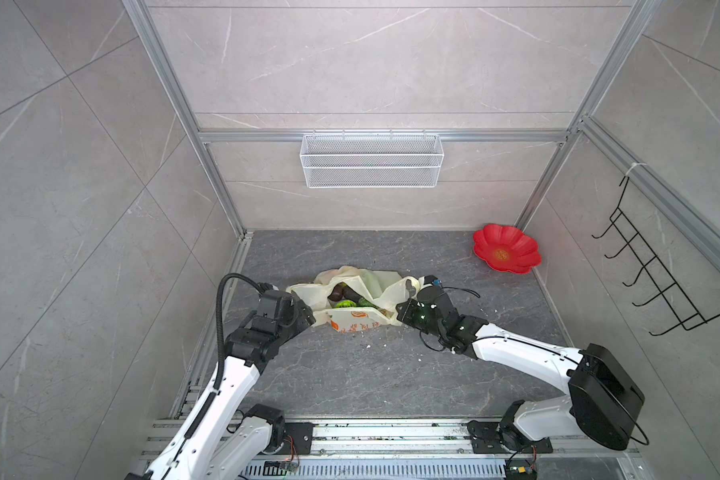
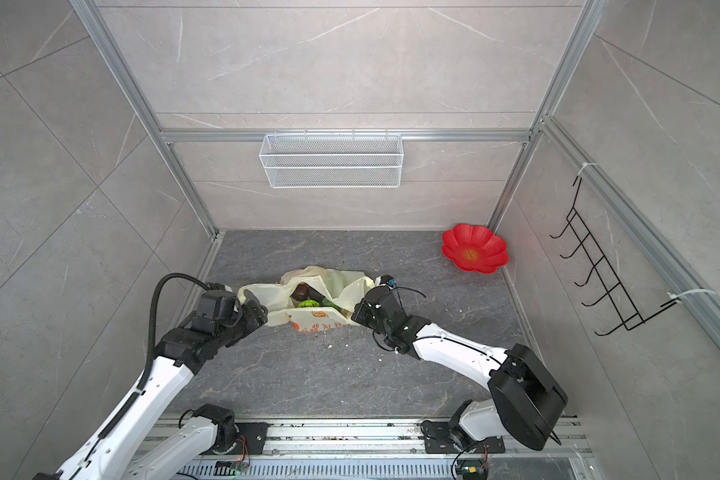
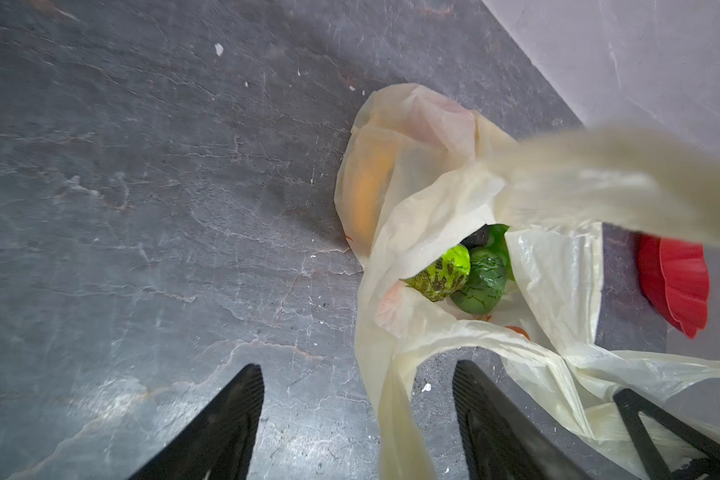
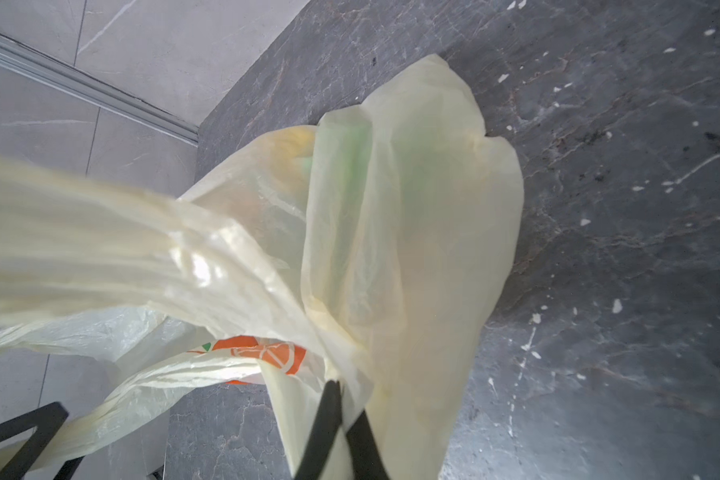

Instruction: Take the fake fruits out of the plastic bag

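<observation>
The plastic bag (image 1: 352, 322) lies on the dark floor between my two grippers, its mouth spread open, in both top views. Fake fruits sit inside: a green bumpy ball (image 3: 441, 272), a darker green one (image 3: 483, 282) and dark brown ones (image 1: 338, 293). A yellow-orange shape (image 3: 366, 195) shows through the film. My left gripper (image 3: 358, 365) is open at the bag's left edge; a loose handle strip (image 3: 395, 415) hangs between its fingers without being pinched. My right gripper (image 4: 344, 395) is shut on the bag's right side and holds that film up.
A red flower-shaped plate (image 1: 506, 249) sits in the far right corner. A white mesh basket (image 1: 371, 160) hangs on the back wall and a black hook rack (image 1: 657, 270) on the right wall. White crumbs dot the floor.
</observation>
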### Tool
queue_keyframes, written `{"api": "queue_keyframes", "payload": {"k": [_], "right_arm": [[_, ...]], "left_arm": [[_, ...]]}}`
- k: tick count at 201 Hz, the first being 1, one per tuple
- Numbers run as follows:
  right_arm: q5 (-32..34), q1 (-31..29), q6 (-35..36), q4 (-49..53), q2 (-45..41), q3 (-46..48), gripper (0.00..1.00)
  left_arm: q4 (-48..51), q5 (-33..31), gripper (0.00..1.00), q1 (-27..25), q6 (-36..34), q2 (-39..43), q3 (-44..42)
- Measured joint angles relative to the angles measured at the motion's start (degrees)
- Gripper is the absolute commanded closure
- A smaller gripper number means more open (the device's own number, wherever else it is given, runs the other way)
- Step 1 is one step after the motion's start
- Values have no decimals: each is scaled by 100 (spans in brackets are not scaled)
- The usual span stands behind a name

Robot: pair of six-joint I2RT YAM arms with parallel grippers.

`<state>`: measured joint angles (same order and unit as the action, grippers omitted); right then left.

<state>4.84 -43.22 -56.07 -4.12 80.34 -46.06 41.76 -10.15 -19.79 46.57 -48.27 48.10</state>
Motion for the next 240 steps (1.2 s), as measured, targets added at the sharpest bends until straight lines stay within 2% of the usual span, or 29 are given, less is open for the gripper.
{"api": "queue_keyframes", "payload": {"k": [31,67,91,117,134,178,200,240], "right_arm": [[168,0,136,131,-2,-61,100],[313,0,286,304,-2,-275,100],[356,0,339,341,0,-339,100],[385,0,341,369,0,-345,100],[400,0,341,411,0,-348,100],[435,0,365,481,-2,-348,100],[439,0,382,509,-15,-348,100],[442,0,382,562,-109,-343,100]], "left_arm": [[944,-807,20,-323,249,444,365],[1491,-984,28,-673,267,629,940],[1515,-1069,32,-1478,138,413,1550],[1427,-1322,30,-2415,-17,-177,1974],[1327,-1364,30,-2710,-157,-699,2127],[1204,-1648,21,-2664,-372,-2369,2450],[1239,-1932,15,-2304,-420,-3027,2634],[1152,-2138,6,-1641,-592,-3628,2649]]}}
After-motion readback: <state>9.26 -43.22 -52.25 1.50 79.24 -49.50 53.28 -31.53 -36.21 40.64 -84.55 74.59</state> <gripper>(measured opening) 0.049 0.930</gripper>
